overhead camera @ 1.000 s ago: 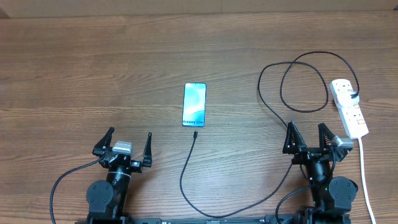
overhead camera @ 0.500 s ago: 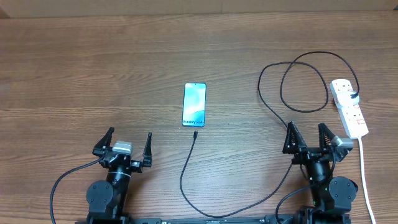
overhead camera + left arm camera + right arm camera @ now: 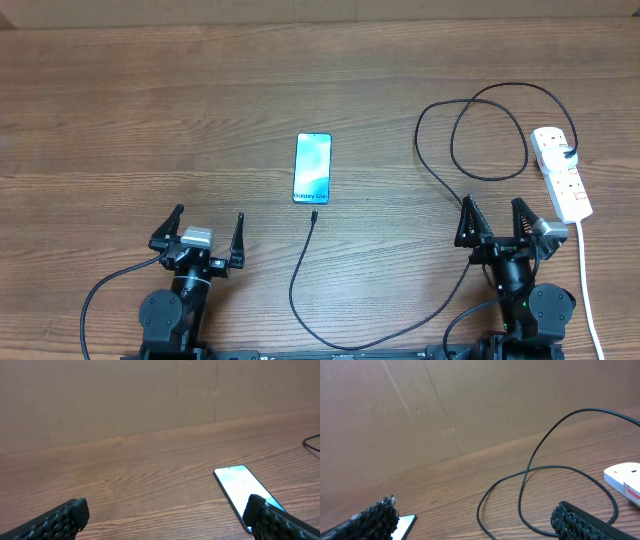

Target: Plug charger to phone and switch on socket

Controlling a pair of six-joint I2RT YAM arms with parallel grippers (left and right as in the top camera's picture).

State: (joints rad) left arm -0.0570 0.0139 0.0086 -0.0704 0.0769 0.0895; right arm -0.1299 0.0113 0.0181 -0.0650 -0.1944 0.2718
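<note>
phone (image 3: 313, 168) long axis near-to-far, charger tip (image 3: 314, 215) facing it

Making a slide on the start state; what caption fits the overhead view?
Open left gripper and right gripper, charger tip lying unplugged just short of the phone, socket at right.

Blue-to-white screen on black-edged phone (image 3: 312, 168), black charger (image 3: 313, 217), white red-switched socket (image 3: 561, 173), brown wood-grain table (image 3: 120, 120)

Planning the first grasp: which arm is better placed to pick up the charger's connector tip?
Probably left. The connector tip lies by the phone, nearer the open left gripper than the right gripper, which sits by the socket.
</note>
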